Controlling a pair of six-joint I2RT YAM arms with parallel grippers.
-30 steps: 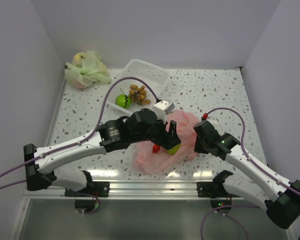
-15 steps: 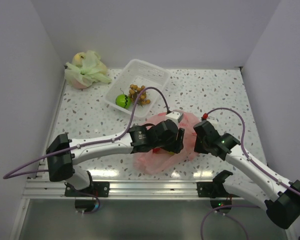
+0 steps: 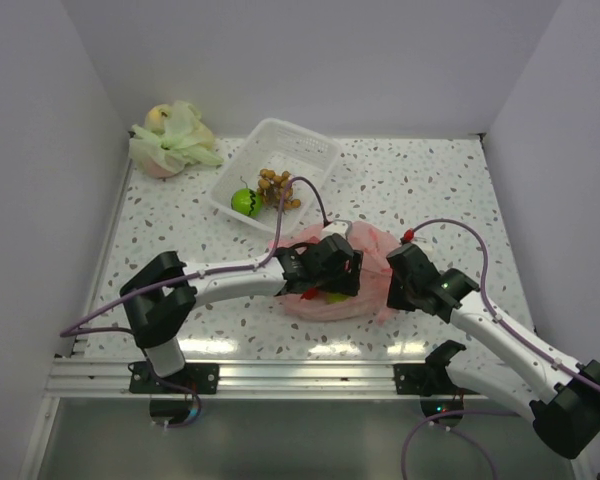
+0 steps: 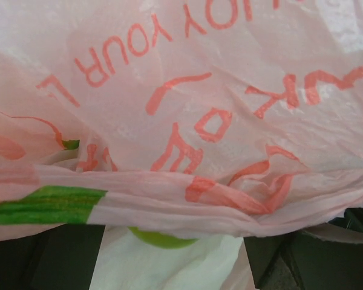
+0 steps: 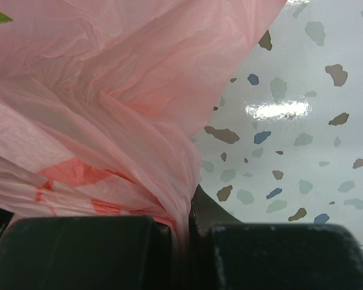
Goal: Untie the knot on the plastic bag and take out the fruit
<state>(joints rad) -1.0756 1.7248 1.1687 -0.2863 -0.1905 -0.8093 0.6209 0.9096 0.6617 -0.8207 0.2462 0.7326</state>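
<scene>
The pink plastic bag (image 3: 365, 262) lies crumpled at the front middle of the table. Its red print fills the left wrist view (image 4: 187, 90). My left gripper (image 3: 332, 281) is pushed low into the bag's mouth. Its jaws stand wide apart (image 4: 175, 257), with a green fruit (image 4: 160, 237) showing under a fold between them. A red fruit (image 3: 310, 294) and the green fruit (image 3: 336, 296) show at the bag's front. My right gripper (image 3: 392, 284) is shut on the bag's gathered right edge (image 5: 169, 181). No knot shows. A green fruit (image 3: 245, 202) and brown berries (image 3: 274, 185) lie in the white basket.
The white basket (image 3: 302, 143) stands at the back middle. A tied pale green bag (image 3: 170, 138) with fruit inside sits at the back left corner. Walls close in the table on the left, back and right.
My left arm has dropped from a raised pose and stretched out low, and its gripper has pushed into the bag. The bag's front part has bunched up. The right arm has held still.
</scene>
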